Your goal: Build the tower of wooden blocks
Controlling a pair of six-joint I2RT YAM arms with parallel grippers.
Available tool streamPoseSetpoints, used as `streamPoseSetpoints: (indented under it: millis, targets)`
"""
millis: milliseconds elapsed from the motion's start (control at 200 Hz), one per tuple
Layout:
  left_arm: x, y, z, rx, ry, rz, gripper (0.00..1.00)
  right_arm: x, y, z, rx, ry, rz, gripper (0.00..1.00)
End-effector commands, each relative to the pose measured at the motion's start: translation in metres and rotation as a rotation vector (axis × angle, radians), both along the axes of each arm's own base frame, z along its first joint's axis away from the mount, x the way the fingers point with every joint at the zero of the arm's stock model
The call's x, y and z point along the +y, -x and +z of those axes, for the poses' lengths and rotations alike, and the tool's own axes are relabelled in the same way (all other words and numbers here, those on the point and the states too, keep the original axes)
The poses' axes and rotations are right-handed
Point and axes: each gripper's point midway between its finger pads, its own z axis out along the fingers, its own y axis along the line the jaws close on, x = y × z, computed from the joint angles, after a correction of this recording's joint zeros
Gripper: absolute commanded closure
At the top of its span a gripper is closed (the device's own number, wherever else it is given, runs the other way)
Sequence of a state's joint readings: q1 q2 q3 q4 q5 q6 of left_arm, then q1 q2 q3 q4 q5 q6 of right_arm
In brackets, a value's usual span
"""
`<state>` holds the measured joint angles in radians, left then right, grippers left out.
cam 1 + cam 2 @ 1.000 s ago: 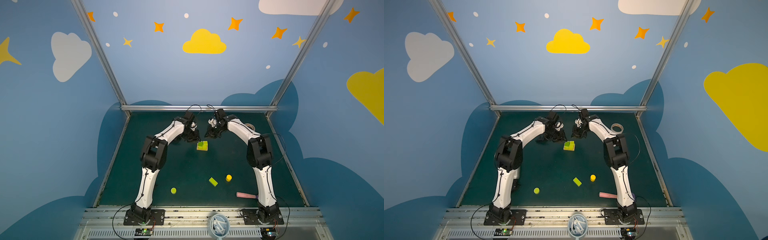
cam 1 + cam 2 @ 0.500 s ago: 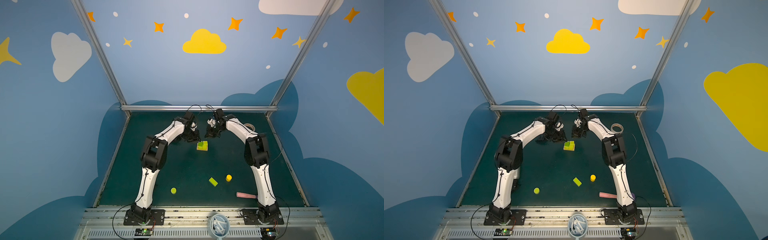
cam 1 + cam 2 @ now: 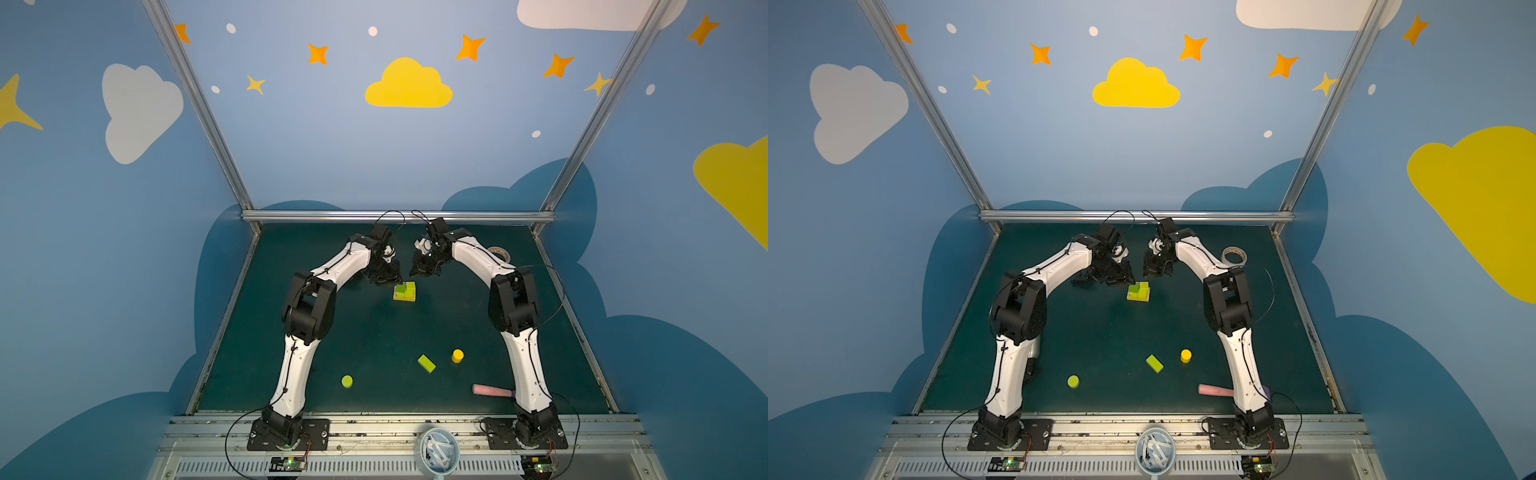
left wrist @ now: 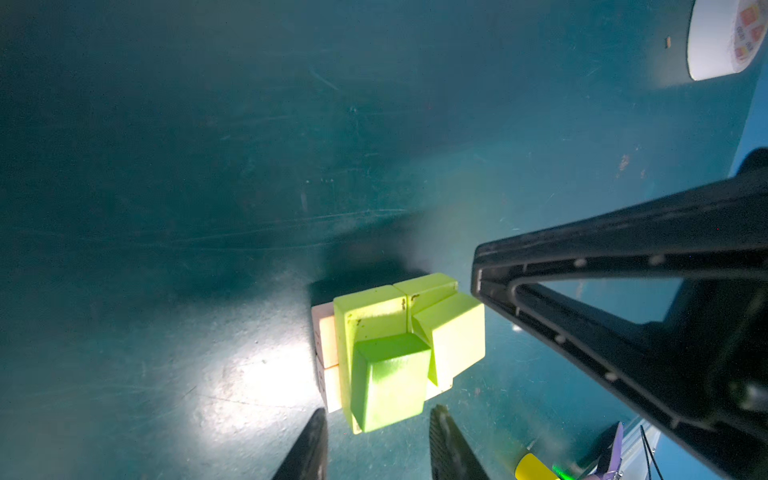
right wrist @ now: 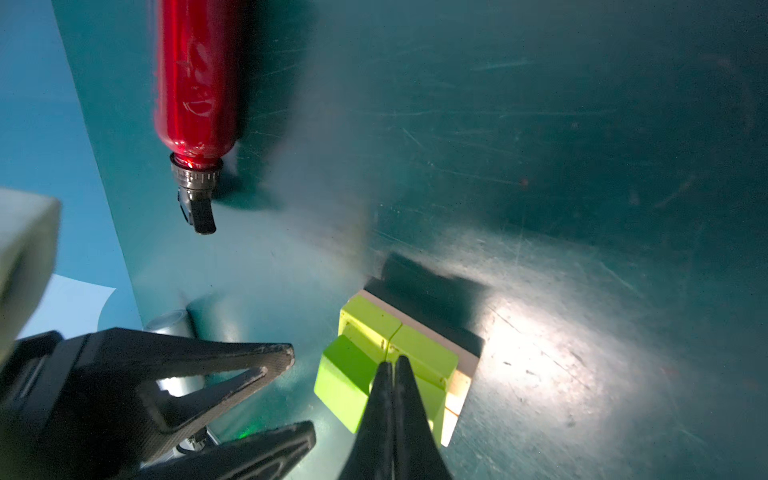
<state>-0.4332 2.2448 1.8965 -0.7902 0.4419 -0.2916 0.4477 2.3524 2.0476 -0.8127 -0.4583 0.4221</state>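
**Fingers gathered at the unfinished tower**

My left fingers (image 4: 309, 453) stand apart and empty, just beside the stepped wood block tower (image 3: 404, 291), which has tan bars lowest and lime-green blocks above. My right fingers (image 5: 392, 395) are pressed together, gripping nothing, close by its other side. The tower stands at the far middle of the dark green worktop (image 3: 374, 332). Towards the front, well apart from it, lie a loose lime-green bar (image 3: 427, 363), a yellow short cylinder (image 3: 457, 355) and a lime short cylinder (image 3: 347, 381).
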Motion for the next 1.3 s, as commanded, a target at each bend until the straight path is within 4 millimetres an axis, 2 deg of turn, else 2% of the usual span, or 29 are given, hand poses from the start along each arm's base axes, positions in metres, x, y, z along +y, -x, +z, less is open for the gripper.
streamPoseSetpoints:
  millis: [0,601,1292]
  targets:
    - [0.001,0.0,0.008,-0.012,-0.01,-0.001,0.59,0.001,0.009,-0.014,0.048,0.01,0.014,0.98]
    - [0.001,0.001,0.008,-0.011,-0.01,-0.002,0.59,-0.001,0.016,-0.022,0.071,0.028,0.016,0.99]
    - [-0.001,0.001,0.007,-0.013,-0.006,-0.005,0.59,0.001,0.023,-0.022,0.079,0.035,0.018,1.0]
